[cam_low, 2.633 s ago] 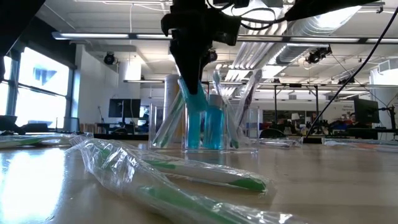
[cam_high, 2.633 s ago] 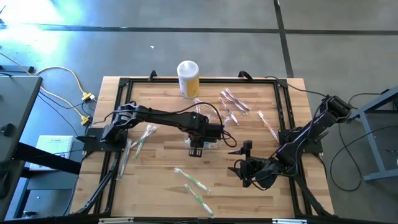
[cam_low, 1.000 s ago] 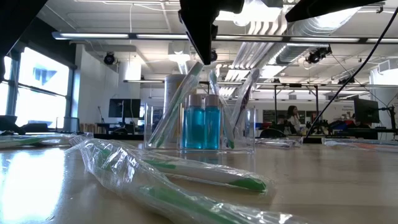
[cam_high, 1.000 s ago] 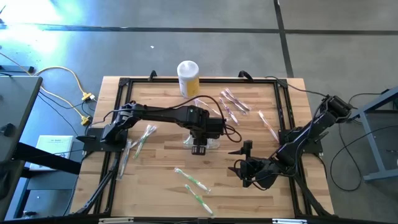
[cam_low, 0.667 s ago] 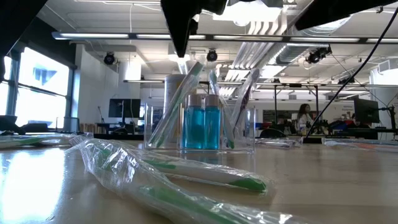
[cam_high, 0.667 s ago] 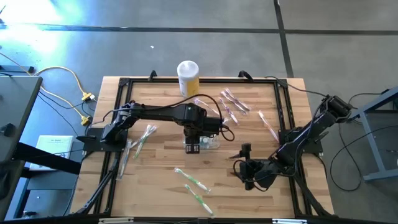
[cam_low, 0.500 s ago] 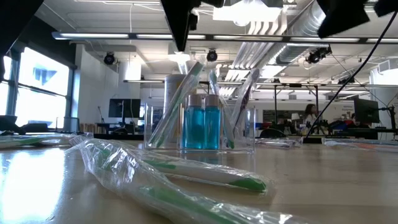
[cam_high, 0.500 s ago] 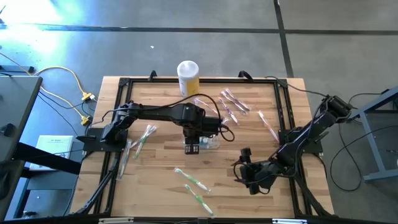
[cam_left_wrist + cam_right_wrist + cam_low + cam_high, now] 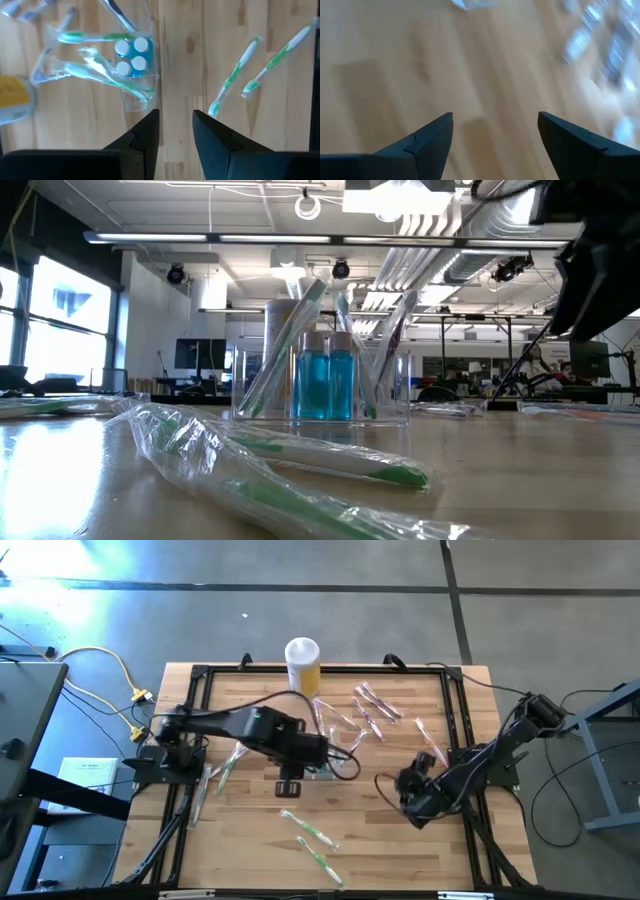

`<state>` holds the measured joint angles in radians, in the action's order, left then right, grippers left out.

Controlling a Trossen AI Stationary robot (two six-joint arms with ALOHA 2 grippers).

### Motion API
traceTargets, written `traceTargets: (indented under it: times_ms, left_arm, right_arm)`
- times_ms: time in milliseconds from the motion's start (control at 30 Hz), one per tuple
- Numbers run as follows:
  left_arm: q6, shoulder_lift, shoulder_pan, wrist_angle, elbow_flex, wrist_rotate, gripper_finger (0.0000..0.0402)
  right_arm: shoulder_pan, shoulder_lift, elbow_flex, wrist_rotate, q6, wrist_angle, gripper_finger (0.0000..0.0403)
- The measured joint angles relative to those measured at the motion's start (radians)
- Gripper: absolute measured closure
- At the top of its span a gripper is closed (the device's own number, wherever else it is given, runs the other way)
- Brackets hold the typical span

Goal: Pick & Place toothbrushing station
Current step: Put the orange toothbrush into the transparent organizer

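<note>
- Dark fingers of the left pincer (image 9: 176, 131) stand a narrow gap apart with nothing between them, only bare wood showing in the slot; in the high view this pincer (image 9: 289, 786) hangs over the middle of the bench (image 9: 240, 840), just beside the holder on its near-left side
- Clear plastic toothbrushing station (image 9: 325, 767) stands upright near the bench centre, free of both arms; the low view shows the station (image 9: 322, 385) carrying blue bottles (image 9: 326, 384) with pale caps and several wrapped brushes leaning out of its compartments
- Seen from the left wrist, the station (image 9: 131, 65) shows four white bottle caps (image 9: 131, 53) from above and a green-handled toothbrush (image 9: 89, 36) lying across it
- Right pincer (image 9: 495, 134) is spread wide and empty above blurred bare wood; the high view puts it (image 9: 412, 792) toward the bench's right side, well apart from the station
- Wrapped green toothbrushes (image 9: 311, 840) lie near the front edge, two more (image 9: 231, 760) by the left rail
- Pink wrapped brushes (image 9: 372, 705) are scattered at the back right
- Yellow canister (image 9: 303, 665) with a white lid stands at the back edge
</note>
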<state>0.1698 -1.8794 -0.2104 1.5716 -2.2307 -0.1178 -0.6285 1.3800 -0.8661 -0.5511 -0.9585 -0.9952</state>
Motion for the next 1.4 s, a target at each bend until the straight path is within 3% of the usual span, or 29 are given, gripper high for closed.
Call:
traceTargets:
  times_ms: [200,367,433,533,600,800,900,1167,1400]
  left_arm:
    - [0.001,0.088,-0.029,-0.002,0.084,-0.023,0.0291]
    - [0.067,0.211,-0.025,-0.017,0.305,-0.044,0.0291]
    - [0.056,0.272,-0.025,-0.104,0.432,0.003,0.0291]
    - [0.022,0.383,-0.027,-0.263,0.635,0.143,0.0291]
    - [0.018,0.469,-0.027,-0.370,0.759,0.179,0.0291]
    - [0.041,0.696,-0.026,-0.650,1.079,0.130,0.0291]
    - [0.052,0.788,-0.026,-0.818,1.200,0.098,0.0291]
    - [0.041,0.868,-0.026,-1.157,1.399,-0.005,0.0291]
    - [0.015,0.861,-0.026,-1.333,1.490,-0.084,0.0291]
  right_arm:
    - [0.119,0.000,0.000,0.081,-0.242,-0.231,0.0120]
    - [0.238,0.000,0.000,0.128,-0.195,-0.266,0.0120]
    - [0.318,-0.002,0.000,0.181,-0.185,-0.284,0.0122]
    - [0.442,-0.002,0.000,0.224,-0.093,-0.310,0.0128]
    - [0.518,-0.002,0.000,0.231,-0.017,-0.307,0.0133]
    - [0.742,-0.003,0.003,0.256,0.158,-0.288,0.0139]
    - [0.853,-0.003,0.034,0.320,0.257,-0.230,0.0140]
    - [1.104,0.002,0.126,0.365,0.434,-0.041,0.0140]
    - [1.207,0.002,0.129,0.328,0.518,0.035,0.0140]
